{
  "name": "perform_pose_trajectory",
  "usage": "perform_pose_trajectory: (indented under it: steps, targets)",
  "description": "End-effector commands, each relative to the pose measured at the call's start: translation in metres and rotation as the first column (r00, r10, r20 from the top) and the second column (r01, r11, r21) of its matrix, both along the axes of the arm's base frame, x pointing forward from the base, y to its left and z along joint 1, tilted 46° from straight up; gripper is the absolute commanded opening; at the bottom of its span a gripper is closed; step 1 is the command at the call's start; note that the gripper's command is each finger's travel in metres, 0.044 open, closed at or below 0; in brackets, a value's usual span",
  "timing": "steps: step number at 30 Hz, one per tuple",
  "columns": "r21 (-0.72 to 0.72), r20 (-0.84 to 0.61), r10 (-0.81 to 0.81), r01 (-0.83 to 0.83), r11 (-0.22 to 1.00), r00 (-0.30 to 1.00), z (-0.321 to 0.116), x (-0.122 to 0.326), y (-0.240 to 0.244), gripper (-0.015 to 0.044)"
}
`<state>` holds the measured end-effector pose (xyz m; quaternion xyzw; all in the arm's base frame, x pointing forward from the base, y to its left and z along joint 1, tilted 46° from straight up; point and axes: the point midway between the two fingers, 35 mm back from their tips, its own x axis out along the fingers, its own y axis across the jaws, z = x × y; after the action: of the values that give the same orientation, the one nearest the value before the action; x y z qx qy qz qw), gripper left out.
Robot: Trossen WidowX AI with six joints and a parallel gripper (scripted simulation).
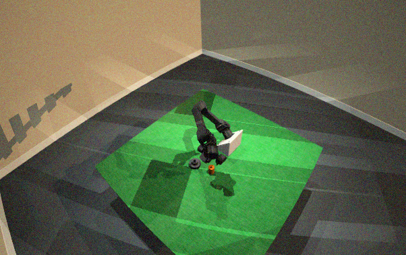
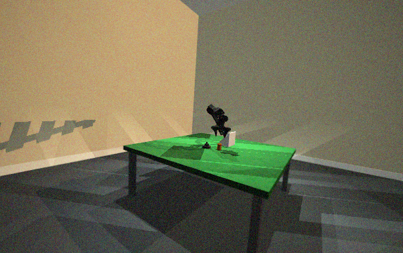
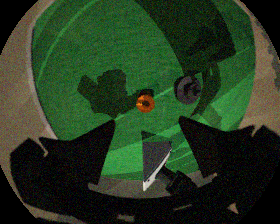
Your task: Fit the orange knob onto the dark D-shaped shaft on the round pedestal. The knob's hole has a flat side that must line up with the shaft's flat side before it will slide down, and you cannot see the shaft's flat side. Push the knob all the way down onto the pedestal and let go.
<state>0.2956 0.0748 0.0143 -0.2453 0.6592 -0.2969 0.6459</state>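
The orange knob (image 1: 211, 170) (image 2: 219, 146) (image 3: 149, 107) stands upright on the green table, its hole facing up. The round dark pedestal (image 1: 195, 165) (image 2: 206, 146) (image 3: 181, 92) with its short shaft stands a little to the left of the knob in the top and exterior views and to the right in the wrist view. The shaft's flat side cannot be made out. My gripper (image 1: 213, 162) (image 2: 220, 135) (image 3: 147, 121) is wide open and empty. It hangs above the table near the knob, which shows just beyond the gap between the fingertips in the wrist view.
A white upright block (image 1: 235, 144) (image 2: 231, 139) stands behind and right of the knob, close to the arm. It also shows between the fingers in the wrist view. The green table (image 1: 246, 209) (image 2: 244, 171) carries dark shadows.
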Motion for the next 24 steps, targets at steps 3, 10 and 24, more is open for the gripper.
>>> perform_pose_trajectory:
  steps: [3, 10, 24]
  targets:
    - [-0.007, 0.029, -0.030, 0.030, 1.000, 0.999, -0.005, 0.000, -0.007, 0.0440]
    - [-0.009, 0.067, -0.067, 0.067, 0.998, 0.996, -0.024, -0.001, -0.026, 0.0440]
    - [-0.009, 0.067, -0.066, 0.067, 0.998, 0.996, -0.041, -0.002, -0.043, 0.0440]
